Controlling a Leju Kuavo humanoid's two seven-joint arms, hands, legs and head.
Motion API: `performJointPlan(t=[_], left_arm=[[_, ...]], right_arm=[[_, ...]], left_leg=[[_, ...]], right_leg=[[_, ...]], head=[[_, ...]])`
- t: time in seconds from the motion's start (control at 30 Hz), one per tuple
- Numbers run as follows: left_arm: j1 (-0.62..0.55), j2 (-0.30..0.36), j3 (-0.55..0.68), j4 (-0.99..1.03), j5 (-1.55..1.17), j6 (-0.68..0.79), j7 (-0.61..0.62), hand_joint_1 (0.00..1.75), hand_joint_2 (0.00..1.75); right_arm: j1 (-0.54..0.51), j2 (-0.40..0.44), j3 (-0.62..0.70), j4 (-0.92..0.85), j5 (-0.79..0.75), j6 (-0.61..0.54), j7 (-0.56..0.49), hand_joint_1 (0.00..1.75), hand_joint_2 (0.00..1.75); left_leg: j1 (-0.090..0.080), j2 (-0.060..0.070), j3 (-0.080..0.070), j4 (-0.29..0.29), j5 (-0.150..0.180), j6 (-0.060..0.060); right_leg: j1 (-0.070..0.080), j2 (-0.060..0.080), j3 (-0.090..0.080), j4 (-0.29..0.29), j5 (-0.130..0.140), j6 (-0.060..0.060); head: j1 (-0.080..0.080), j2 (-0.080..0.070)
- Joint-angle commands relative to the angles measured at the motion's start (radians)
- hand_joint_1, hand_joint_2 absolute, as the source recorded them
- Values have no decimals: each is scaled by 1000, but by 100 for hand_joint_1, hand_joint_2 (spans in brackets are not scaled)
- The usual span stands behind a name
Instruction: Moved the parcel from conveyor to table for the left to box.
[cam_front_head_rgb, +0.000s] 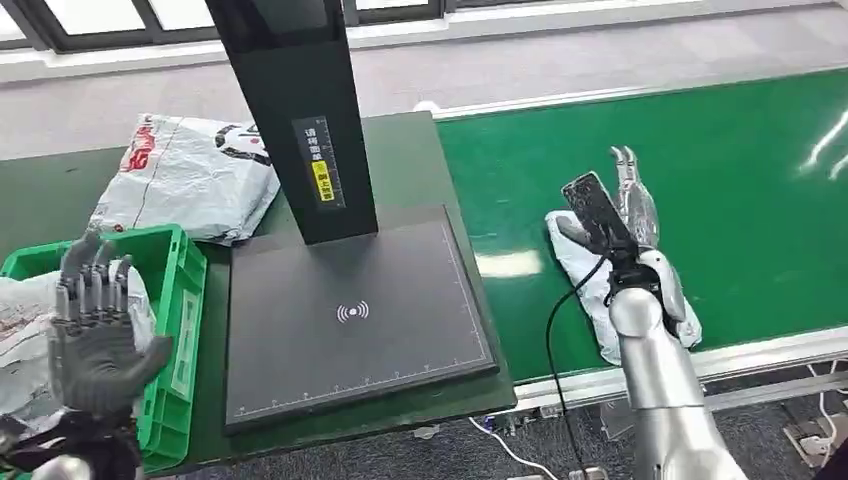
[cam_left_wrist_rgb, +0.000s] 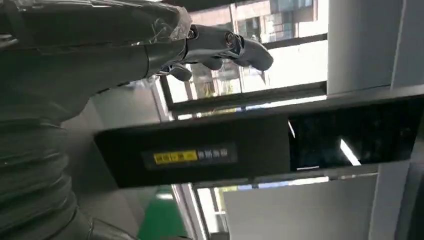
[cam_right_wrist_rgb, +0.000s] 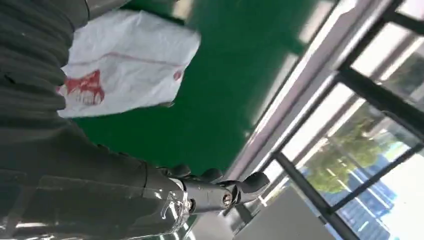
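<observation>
Black scanner stand (cam_front_head_rgb: 300, 120) upright on black pad (cam_front_head_rgb: 355, 320), windows (cam_right_wrist_rgb: 370, 125) behind

Three views, one high and two wrist-close.
The head view looks forward and down on table (cam_front_head_rgb: 60, 190) and conveyor (cam_front_head_rgb: 700, 190); the tilted wrist views face the windows (cam_right_wrist_rgb: 370, 130), the right sharing the conveyor.

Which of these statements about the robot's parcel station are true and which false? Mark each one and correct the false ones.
1. A white parcel lies on the green conveyor. True.
2. The right hand grips that parcel. False: it hovers above it, fingers apart.
3. The green crate sits left of the black scanner plate. True.
4. The left hand holds a parcel. False: it is raised, holding nothing.
</observation>
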Motion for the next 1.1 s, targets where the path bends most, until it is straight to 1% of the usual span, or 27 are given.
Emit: performJointPlan(t=[0.03, 0.1, 0.17, 0.23, 0.27, 0.3, 0.33, 0.37, 0.43, 0.47, 0.53, 0.57, 0.6, 0.63, 0.7, 0.73, 0.8, 0.87, 0.9, 0.97, 1.0, 1.03, 1.07, 1.1], left_arm=[[85, -100, -103, 112, 39, -12, -21, 0, 175], [115, -114, -96, 116, 73, -23, -49, 0, 175], [144, -128, -87, 91, 82, -33, -80, 0, 175], [146, -138, -85, 70, 83, -39, -79, 0, 175], [138, -141, -86, 67, 85, -43, -78, 0, 175], [135, -141, -85, 66, 85, -43, -77, 0, 175], [128, -143, -85, 68, 88, -46, -75, 0, 175], [121, -148, -81, 71, 93, -46, -71, 0, 175], [120, -152, -79, 67, 94, -48, -70, 0, 175], [122, -155, -76, 64, 95, -48, -67, 0, 175], [125, -158, -71, 57, 96, -50, -64, 0, 175], [125, -158, -70, 55, 96, -50, -64, 0, 175], [127, -159, -68, 53, 98, -51, -61, 0, 175], [128, -159, -68, 53, 98, -52, -61, 0, 175], [124, -156, -70, 57, 99, -53, -59, 0, 175], [122, -157, -71, 60, 100, -51, -59, 0, 175], [122, -157, -73, 57, 102, -49, -58, 0, 175], [121, -158, -74, 56, 102, -48, -58, 0, 175], [121, -158, -74, 56, 102, -48, -58, 0, 175], [122, -158, -75, 55, 103, -47, -58, 0, 175], [121, -157, -76, 54, 103, -46, -56, 0, 175], [121, -158, -76, 54, 104, -45, -56, 0, 175], [120, -158, -77, 55, 104, -43, -53, 0, 175], [118, -158, -83, 58, 106, -42, -49, 0, 175]], right_arm=[[-115, -207, -20, 463, 73, 1, 30, 0, 175], [-157, -220, 4, 529, 98, 3, 14, 0, 175], [-216, -223, 46, 597, 146, -1, 33, 0, 175], [-284, -219, 79, 672, 175, 19, 51, 0, 175], [-313, -221, 98, 708, 191, 37, 59, 0, 175], [-318, -221, 101, 714, 193, 41, 61, 0, 175], [-349, -228, 129, 762, 208, 76, 69, 0, 175], [-371, -233, 155, 793, 225, 105, 80, 0, 175], [-396, -237, 178, 827, 242, 142, 92, 0, 175], [-413, -238, 200, 855, 258, 184, 101, 0, 175], [-419, -236, 218, 879, 265, 213, 103, 0, 175], [-416, -234, 219, 882, 265, 215, 103, 0, 175], [-402, -231, 229, 892, 258, 261, 100, 0, 175], [-390, -229, 231, 893, 260, 254, 101, 0, 175], [-361, -224, 239, 903, 243, 291, 83, 0, 175], [-344, -220, 242, 901, 239, 291, 76, 0, 175], [-297, -204, 234, 893, 205, 316, 33, 0, 175], [-272, -195, 239, 888, 202, 308, 30, 0, 175], [-272, -195, 239, 888, 202, 308, 30, 0, 175], [-275, -196, 238, 883, 200, 308, 30, 0, 175], [-259, -195, 240, 869, 183, 331, 19, 0, 175], [-241, -190, 247, 859, 176, 343, 6, 0, 175], [-216, -184, 257, 850, 177, 353, -1, 0, 175], [-180, -176, 266, 820, 160, 365, -4, 0, 175]], left_leg=[[0, -2, 4, -3, 0, 1], [0, -1, 5, -3, 0, 1], [-1, 1, 4, -3, -1, 2], [-1, 4, 1, -1, -1, 1], [-1, 6, 2, -1, -2, 2], [-1, 5, 1, -1, -2, 1], [-1, 3, 0, -1, -1, 1], [-1, 4, 1, -1, -1, 1], [-1, 4, 1, -1, 0, 1], [-1, 3, 1, -1, 0, 1], [-1, 3, 1, -1, 0, 2], [-1, 3, 0, -1, 0, 2], [-1, 2, 0, -1, 0, 2], [0, 2, 1, -1, 0, 3], [0, 1, 2, -2, 0, 3], [0, 1, 3, -3, 1, 3], [1, -1, 3, -3, 1, 3], [1, -2, 2, -2, 0, 3], [1, -2, 4, -4, 1, 3], [1, -1, 3, -3, 0, 3], [0, -1, 0, -2, 0, 3], [0, 0, 2, -3, 0, 3], [0, -2, 0, -1, 0, 3], [1, -1, 1, -2, 0, 3]], right_leg=[[0, -3, 6, -4, 0, 1], [0, -3, 6, -5, 0, 1], [-1, -1, 5, -4, 0, 1], [-1, 2, 1, -1, 0, 1], [-1, 4, 2, -2, 0, 2], [-1, 4, 1, -1, 0, 1], [-1, 2, 0, 0, 0, 1], [-1, 2, 1, -1, 0, 1], [0, 2, 1, -2, 1, 1], [0, 1, 1, -1, 0, 1], [0, 1, 1, -2, 0, 2], [0, 1, 1, -1, 0, 2], [0, 1, 1, -1, 0, 2], [0, 0, 2, -2, 0, 2], [1, -1, 3, -3, 0, 2], [1, -1, 4, -3, 0, 2], [2, -3, 5, -4, 0, 2], [2, -3, 4, -3, 0, 2], [2, -3, 6, -5, 0, 2], [1, -2, 4, -4, 0, 2], [1, -2, 2, -2, 0, 2], [1, -2, 4, -3, 0, 2], [1, -3, 2, -2, 0, 2], [1, -3, 3, -3, 0, 2]], head=[[0, 0], [0, 0], [0, 0], [0, 0], [0, 0], [0, 0], [0, 0], [0, 0], [0, 0], [0, 0], [0, 0], [0, 0], [0, 0], [0, 0], [0, 0], [0, 0], [0, 0], [0, 0], [0, 0], [0, 0], [0, 0], [0, 0], [0, 0], [0, 0]])
